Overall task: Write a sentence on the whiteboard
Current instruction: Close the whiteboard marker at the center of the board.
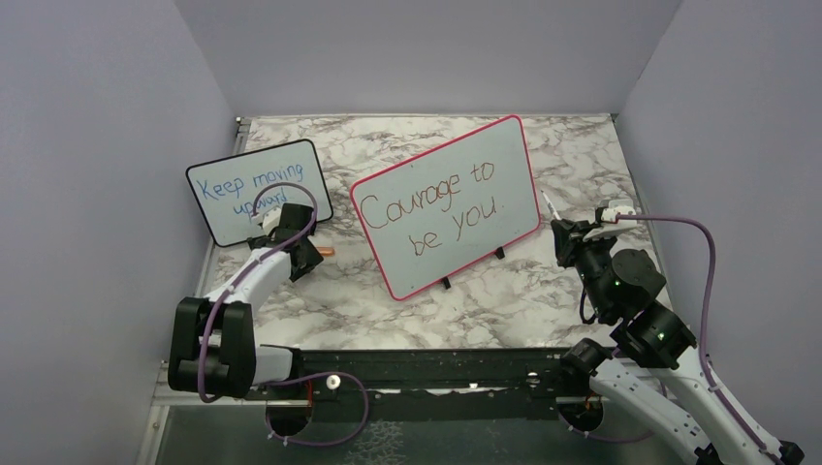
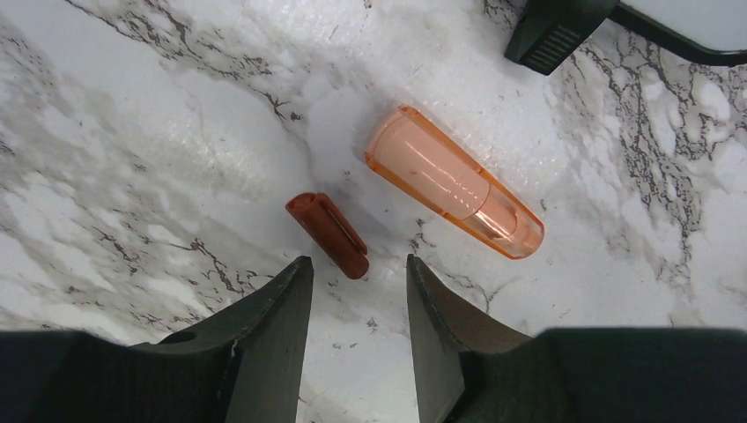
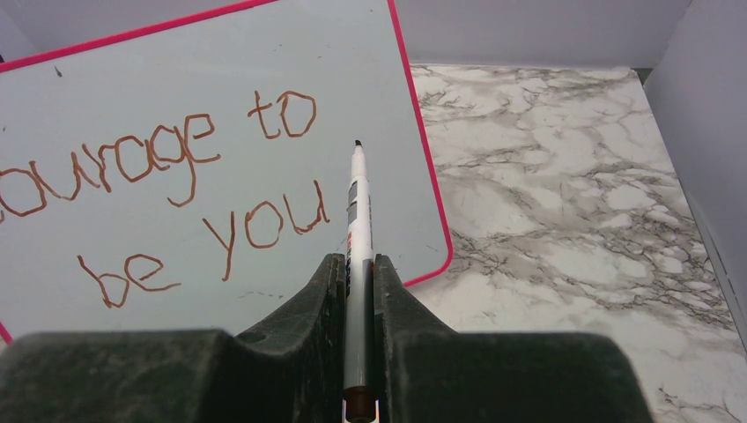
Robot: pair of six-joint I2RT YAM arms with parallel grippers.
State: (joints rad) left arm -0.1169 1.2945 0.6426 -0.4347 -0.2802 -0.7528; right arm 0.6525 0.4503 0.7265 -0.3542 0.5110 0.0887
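The red-framed whiteboard (image 1: 446,208) stands tilted mid-table on black feet, and also shows in the right wrist view (image 3: 176,106). The sentence (image 1: 426,208) "Courage to be you." is on it in red-brown, in two lines (image 3: 159,194). My right gripper (image 1: 565,235) is shut on a white marker (image 3: 358,220) with its tip up, just off the board's right edge. My left gripper (image 1: 308,254) is open and empty above the table. A red-brown marker cap (image 2: 327,234) lies just ahead of its fingertips, with a clear orange cap (image 2: 454,182) beside it.
A smaller black-framed board (image 1: 257,189) with blue "Keep moving upward" stands at the back left, its black foot (image 2: 555,31) near the caps. Grey walls close three sides. Purple cables loop over both arms.
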